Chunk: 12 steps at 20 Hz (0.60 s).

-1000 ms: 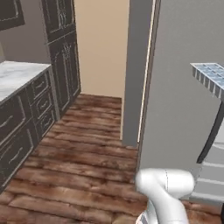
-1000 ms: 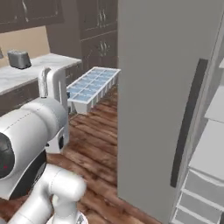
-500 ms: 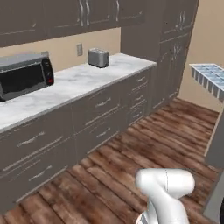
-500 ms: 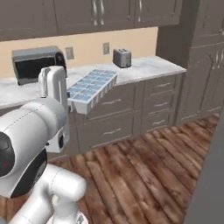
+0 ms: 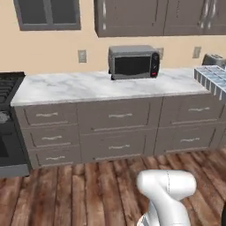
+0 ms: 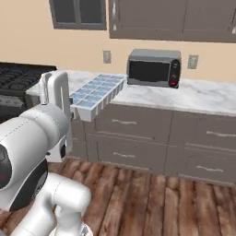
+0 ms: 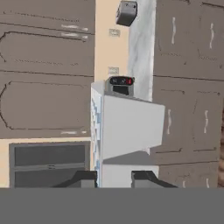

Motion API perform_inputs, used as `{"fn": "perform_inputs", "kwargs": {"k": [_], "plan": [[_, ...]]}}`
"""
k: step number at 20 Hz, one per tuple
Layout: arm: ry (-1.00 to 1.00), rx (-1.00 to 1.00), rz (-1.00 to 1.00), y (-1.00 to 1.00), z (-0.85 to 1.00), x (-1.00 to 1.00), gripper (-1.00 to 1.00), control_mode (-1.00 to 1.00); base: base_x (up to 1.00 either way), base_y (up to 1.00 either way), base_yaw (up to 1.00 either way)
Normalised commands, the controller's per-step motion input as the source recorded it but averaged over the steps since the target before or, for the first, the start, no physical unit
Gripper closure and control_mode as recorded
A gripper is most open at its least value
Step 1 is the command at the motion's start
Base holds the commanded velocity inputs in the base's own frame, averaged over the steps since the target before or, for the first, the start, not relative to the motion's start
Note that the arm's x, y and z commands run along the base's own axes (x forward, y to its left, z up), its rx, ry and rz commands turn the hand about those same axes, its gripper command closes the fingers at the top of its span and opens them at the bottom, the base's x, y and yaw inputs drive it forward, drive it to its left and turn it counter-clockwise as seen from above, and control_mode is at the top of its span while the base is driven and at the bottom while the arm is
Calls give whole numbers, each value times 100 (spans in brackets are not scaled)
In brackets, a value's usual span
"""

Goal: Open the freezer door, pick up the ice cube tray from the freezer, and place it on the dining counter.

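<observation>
Clenched on the ice cube tray [image 6: 97, 94]: tool [image 7: 114, 178] with its two dark fingertips [image 7: 83, 178] either side of the tray's near end in the hand view. Held in the air, level, in front of the white arm, well above the wooden floor [image 6: 138, 193] and short of the marble-topped bench [image 6: 203, 97]. Tray cells in two long rows, pale blue, seen from above in the right base view; only a corner of the tray [image 5: 212, 79] at the right edge of the left base view. Pale flat wall of the tray [image 7: 131, 127] turned toward the hand camera.

Around: one microwave [image 5: 133, 62] on the bench, dark door, a red spot on its control strip in the right base view; no writing sharp enough to read. One toaster [image 5: 213, 59] farther right on the same bench, partly behind the tray in the left base view. Two wall outlets [image 6: 107, 56] on the beige wall in the right base view, one each side of the microwave. Three columns of grey drawers [image 5: 119, 117] under the bench, pale handles. Black stove [image 5: 8, 128] at the left end. Grey upper cabinets [image 5: 154, 15] above, one dark window [image 5: 47, 13] to their left.

Between tray and bench, open air; no obstacle seen.
</observation>
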Motion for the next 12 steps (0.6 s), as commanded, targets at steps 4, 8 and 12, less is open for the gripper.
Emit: {"fn": "perform_inputs", "kwargs": {"k": [4, 8, 12], "plan": [[0, 0, 0, 0, 0, 0, 100, 100, -16, 0, 100], [0, 0, 0, 0, 0, 0, 100, 100, -16, 0, 100], [0, 0, 0, 0, 0, 0, 100, 100, -16, 0, 100]]}}
